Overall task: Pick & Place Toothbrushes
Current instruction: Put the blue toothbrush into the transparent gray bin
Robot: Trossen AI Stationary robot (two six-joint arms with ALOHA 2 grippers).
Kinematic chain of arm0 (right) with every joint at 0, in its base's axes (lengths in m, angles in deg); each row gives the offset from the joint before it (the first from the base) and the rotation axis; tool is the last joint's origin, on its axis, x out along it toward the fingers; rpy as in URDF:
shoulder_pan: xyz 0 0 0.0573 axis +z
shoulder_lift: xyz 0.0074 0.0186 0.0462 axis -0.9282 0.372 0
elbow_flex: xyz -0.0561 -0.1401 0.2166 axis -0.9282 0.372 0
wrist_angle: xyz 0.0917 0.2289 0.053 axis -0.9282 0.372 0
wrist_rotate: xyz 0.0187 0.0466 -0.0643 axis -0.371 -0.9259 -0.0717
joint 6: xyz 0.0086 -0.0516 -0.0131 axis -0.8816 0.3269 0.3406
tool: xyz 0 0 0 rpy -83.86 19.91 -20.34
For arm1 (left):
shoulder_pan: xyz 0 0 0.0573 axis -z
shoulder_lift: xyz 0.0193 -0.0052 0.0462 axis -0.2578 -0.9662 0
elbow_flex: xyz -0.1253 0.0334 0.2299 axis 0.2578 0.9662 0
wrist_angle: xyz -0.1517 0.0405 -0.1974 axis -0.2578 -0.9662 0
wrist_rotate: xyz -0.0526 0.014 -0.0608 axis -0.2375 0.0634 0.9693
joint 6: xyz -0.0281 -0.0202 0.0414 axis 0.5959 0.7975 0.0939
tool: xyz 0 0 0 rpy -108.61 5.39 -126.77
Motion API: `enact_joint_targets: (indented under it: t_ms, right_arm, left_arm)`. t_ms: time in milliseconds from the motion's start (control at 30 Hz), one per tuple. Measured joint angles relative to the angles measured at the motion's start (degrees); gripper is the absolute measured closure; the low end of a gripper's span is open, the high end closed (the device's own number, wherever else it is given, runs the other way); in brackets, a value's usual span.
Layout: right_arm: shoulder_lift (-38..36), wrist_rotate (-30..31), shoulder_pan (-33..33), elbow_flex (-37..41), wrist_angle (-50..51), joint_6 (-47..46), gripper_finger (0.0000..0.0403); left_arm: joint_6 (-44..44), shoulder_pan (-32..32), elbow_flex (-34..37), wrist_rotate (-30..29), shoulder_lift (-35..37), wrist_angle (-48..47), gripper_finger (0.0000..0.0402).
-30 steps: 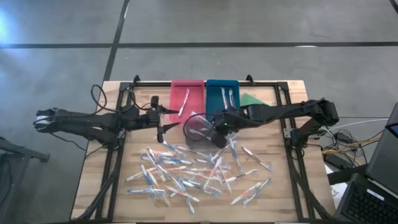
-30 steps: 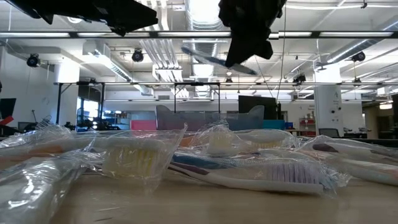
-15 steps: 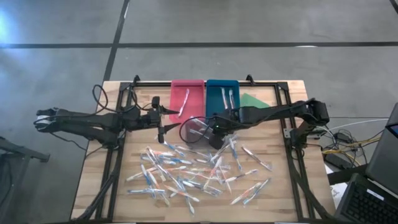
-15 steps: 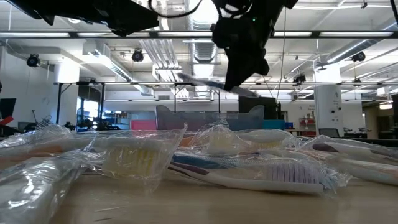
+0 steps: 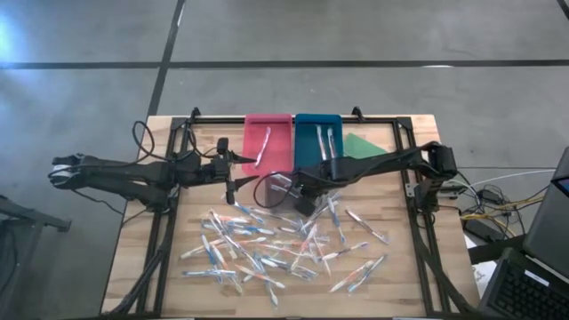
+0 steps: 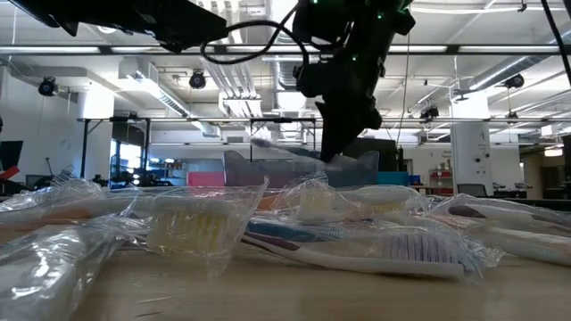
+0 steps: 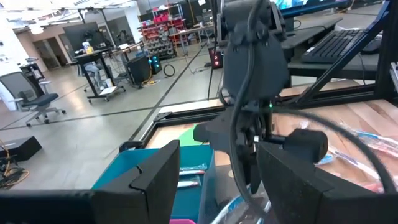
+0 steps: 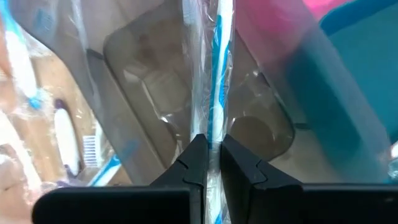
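Blue-striped wrapped toothbrush point(image 8: 214, 118) sits clenched in the right hand point(image 8: 210, 163); left hand point(image 5: 233, 174) hangs released.

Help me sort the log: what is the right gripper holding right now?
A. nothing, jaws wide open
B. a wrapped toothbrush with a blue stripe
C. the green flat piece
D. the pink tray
B: in the right wrist view the right gripper is pinched shut on a wrapped toothbrush with a blue stripe.

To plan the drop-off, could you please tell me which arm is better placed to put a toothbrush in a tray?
The right. Its gripper is shut on a wrapped toothbrush near the blue tray; the left gripper is open and empty.
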Motion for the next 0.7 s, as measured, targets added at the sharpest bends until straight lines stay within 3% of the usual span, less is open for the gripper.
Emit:
enact_joint_targets:
  t_ms: [700]
  right_arm:
    - [11.2,-4.4,-0.3,-3.5,0.4,2.1,0.038]
  left_arm:
    - [0.0,0.0,0.0,0.0,0.0,-0.5,0.0183]
